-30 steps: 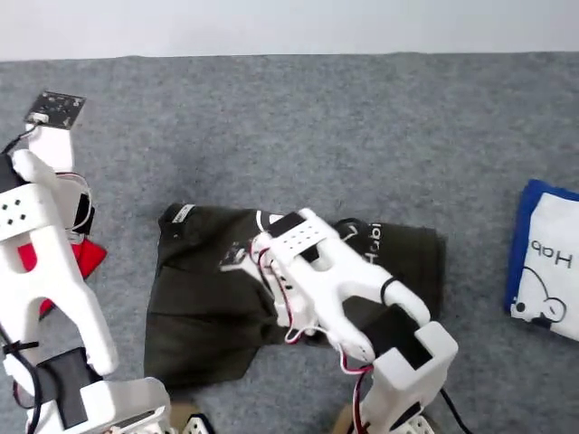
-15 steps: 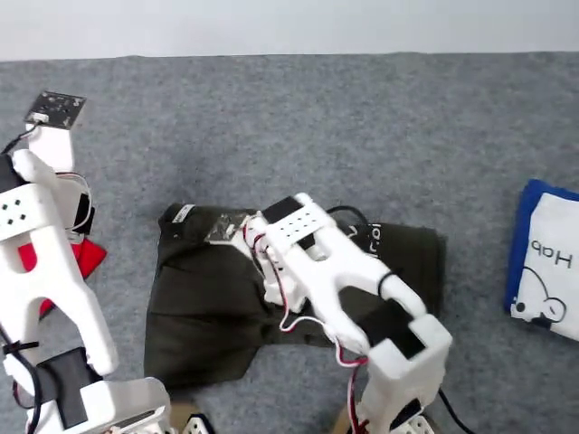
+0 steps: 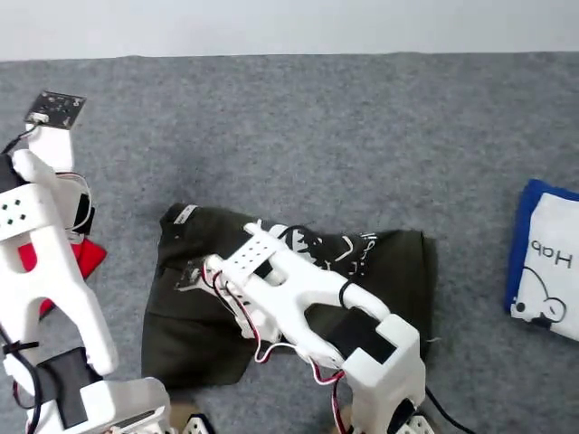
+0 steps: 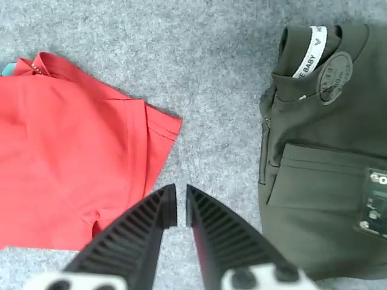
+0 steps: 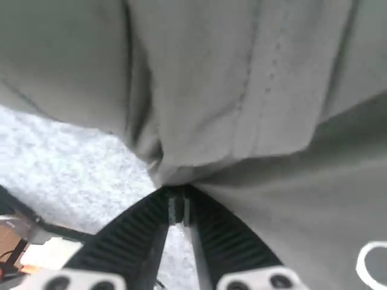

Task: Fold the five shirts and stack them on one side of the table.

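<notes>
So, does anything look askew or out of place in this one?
Nothing damaged. The dark green shirt lies bunched and lopsided, mid-fold, a pinch of its cloth in the right gripper. The red shirt beside it looks unfolded.

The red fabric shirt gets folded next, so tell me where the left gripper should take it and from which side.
Grip the red fabric shirt at its sleeve corner, which juts toward the dark olive shirt. Probably come from that side with the left gripper: the hem lies flat with bare grey carpet beside it.
</notes>
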Controlling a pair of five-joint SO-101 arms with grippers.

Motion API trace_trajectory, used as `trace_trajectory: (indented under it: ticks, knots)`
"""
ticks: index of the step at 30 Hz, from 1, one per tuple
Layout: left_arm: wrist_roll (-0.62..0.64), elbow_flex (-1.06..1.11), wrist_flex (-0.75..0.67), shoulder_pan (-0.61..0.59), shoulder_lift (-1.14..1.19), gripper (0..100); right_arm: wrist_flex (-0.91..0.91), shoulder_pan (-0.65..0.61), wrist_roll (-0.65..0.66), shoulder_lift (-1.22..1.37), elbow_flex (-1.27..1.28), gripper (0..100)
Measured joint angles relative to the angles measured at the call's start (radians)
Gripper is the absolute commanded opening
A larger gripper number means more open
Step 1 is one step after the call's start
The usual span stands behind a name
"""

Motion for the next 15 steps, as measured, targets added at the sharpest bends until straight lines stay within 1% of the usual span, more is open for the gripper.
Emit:
trace_trajectory:
  ticks: [2, 9, 12, 15]
  knots:
    - [0.0, 0.0, 0.0, 0.0, 0.0, 3, 0.02, 0.009, 0.0, -0.029, -0.041, 1.0]
    - [0.0, 0.0, 0.0, 0.0, 0.0, 3, 0.02, 0.107, -0.002, -0.064, -0.15, 1.0]
    - [0.012, -0.029, 0.0, -0.006, 0.0, 3, 0.035, 0.095, -0.002, -0.064, -0.15, 1.0]
    - [0.06, -0.087, 0.002, -0.064, -0.006, 3, 0.104, 0.058, -0.003, -0.064, -0.15, 1.0]
